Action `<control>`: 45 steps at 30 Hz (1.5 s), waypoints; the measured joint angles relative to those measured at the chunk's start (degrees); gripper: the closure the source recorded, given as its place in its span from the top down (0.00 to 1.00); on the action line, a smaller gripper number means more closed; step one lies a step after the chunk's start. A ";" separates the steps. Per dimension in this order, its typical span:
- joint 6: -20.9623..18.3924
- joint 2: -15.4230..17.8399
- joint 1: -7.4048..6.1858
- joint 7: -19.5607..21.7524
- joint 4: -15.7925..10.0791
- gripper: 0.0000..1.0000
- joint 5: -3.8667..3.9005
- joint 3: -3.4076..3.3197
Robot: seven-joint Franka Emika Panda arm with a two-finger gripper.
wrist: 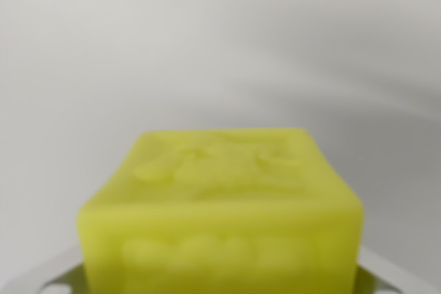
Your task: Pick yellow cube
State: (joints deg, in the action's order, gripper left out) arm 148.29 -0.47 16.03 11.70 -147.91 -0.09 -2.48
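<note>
At the bottom centre of the wrist view the cube (220, 218) was seen, close up and blurred, with raised relief on its top and front faces. It was judged light and rigid, perhaps a little waxy, best taken by its plain side faces. Pale parts of the hand (386, 273) were glimpsed at both lower corners; its opening could not be told. Only a bare grey counter (220, 46) was seen around, and nothing stood in the way.

raised marks on the yellow cube (220, 211) — too blurred to read.
</note>
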 joint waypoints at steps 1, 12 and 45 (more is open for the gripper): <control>-0.27 0.25 0.00 0.01 0.03 0.00 0.02 0.00; -3.33 2.88 0.02 0.16 0.43 0.00 0.23 0.00; -12.48 9.77 0.04 0.45 2.69 0.00 0.61 0.00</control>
State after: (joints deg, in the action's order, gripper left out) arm 135.81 9.30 16.07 12.15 -145.22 0.51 -2.47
